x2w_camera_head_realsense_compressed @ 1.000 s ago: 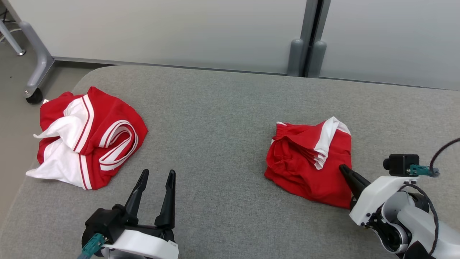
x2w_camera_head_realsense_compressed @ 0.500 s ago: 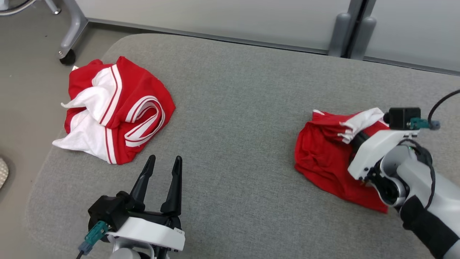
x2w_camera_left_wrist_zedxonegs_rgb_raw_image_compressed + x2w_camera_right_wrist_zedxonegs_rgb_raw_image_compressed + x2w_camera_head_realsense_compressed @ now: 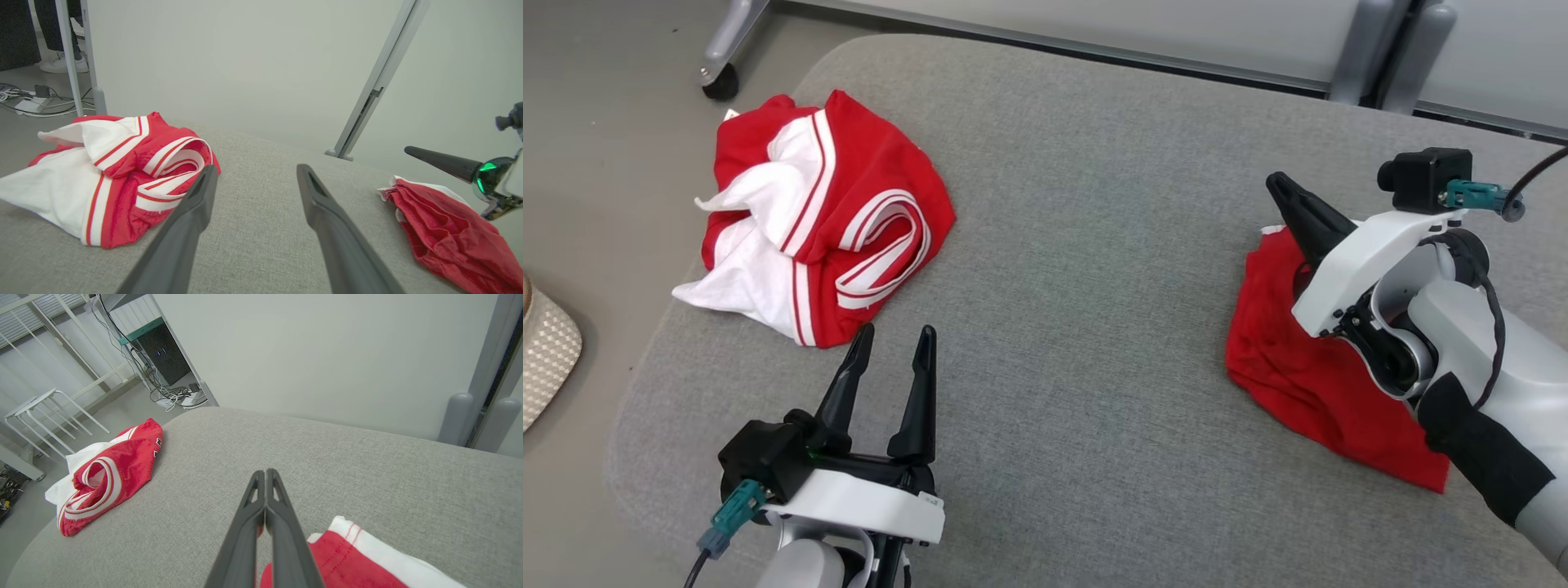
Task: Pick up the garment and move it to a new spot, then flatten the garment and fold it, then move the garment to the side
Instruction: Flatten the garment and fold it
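A crumpled red and white garment (image 3: 825,220) (image 3: 122,175) (image 3: 110,473) lies at the far left corner of the grey padded table (image 3: 1078,163). My left gripper (image 3: 894,331) (image 3: 255,171) stands open just near of it, fingers pointing at its near edge, nothing between them. A second, red garment (image 3: 1307,384) (image 3: 445,237) (image 3: 347,559) lies bunched flat at the right, partly hidden under my right arm. My right gripper (image 3: 1278,184) (image 3: 265,471) (image 3: 408,150) is shut, raised above this garment's far edge, with its tips bare.
A wheeled frame leg (image 3: 721,82) stands on the floor beyond the table's left corner. Two grey posts (image 3: 1388,49) rise behind the far edge. A pale woven thing (image 3: 543,359) lies on the floor at left. Cables (image 3: 175,396) trail on the floor.
The head camera has swung, shifting the whole picture. My shut right gripper has swept from the red garment's right edge across it to above its far edge. The left gripper stays open.
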Available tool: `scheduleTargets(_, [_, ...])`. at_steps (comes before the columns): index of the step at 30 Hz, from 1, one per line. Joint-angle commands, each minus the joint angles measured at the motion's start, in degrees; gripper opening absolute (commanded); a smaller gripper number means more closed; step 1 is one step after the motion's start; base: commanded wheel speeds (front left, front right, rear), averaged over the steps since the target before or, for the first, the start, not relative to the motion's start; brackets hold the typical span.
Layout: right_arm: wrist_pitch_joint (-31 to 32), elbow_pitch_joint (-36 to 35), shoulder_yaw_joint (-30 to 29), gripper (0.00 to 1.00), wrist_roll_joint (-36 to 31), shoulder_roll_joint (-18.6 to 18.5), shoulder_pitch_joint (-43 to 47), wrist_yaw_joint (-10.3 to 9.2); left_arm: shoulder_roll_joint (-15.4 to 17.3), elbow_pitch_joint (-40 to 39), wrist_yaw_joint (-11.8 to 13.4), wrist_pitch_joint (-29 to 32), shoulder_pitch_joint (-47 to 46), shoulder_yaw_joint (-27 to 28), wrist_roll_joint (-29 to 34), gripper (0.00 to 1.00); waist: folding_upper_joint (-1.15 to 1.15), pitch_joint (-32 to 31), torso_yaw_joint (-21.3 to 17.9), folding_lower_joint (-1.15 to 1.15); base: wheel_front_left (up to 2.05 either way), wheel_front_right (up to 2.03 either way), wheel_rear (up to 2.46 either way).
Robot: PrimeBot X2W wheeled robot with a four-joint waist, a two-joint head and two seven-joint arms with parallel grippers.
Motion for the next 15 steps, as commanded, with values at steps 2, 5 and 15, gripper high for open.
scheduleTargets(2, [-1.91, -1.12, 0.62, 0.0, -1.23, -1.1, 0.07, 0.02, 0.18, -0.26, -0.04, -0.01, 0.16, 0.91, 1.11, 1.0, 0.0, -2.23, -2.63, 0.0, 0.0, 0.0, 0.0])
scheduleTargets(5, [-3.67, -3.49, 0.69, 0.0, -2.35, -1.69, 1.22, 0.04, 0.19, -0.39, -0.24, 0.0, 1.1, 2.36, 2.34, 1.0, 0.0, -4.44, -5.44, 0.0, 0.0, 0.0, 0.0])
scheduleTargets(15, [-5.0, -12.67, -9.56, 1.0, -12.27, -4.5, 9.21, 0.03, 0.57, -0.8, -0.97, 0.0, 4.14, 9.04, 5.67, 1.0, 0.0, -10.5, -17.2, 0.0, 0.0, 0.0, 0.0])
